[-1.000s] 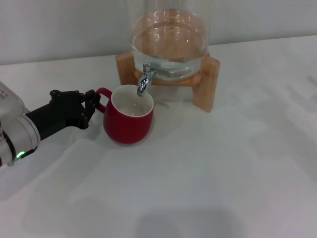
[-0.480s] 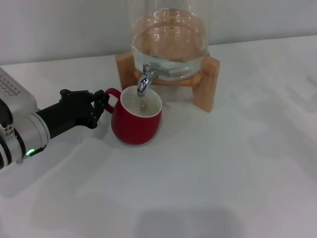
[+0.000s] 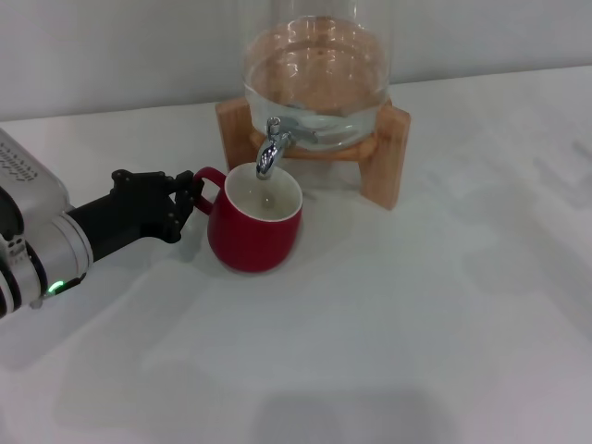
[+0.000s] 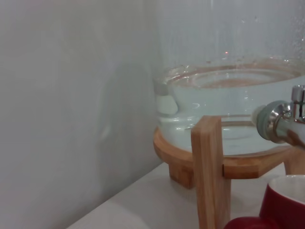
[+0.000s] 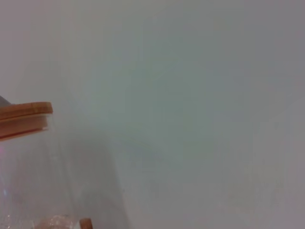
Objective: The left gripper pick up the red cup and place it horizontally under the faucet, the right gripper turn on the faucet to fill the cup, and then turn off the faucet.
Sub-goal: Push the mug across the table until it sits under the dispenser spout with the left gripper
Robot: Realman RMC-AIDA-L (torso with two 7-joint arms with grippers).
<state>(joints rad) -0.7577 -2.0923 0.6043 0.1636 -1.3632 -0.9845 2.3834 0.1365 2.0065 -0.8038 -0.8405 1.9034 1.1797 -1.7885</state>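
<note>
The cup is glossy dark red outside and white inside. The tap is shiny chrome. The water jar is clear glass, and its stand is pale honey-coloured wood. The left gripper is black, on a silver-grey and white arm with a small green light. The table is plain white, the wall pale grey.

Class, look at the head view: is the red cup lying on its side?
No. The cup stands upright, mouth up, beneath the faucet, left gripper at its handle.
</note>
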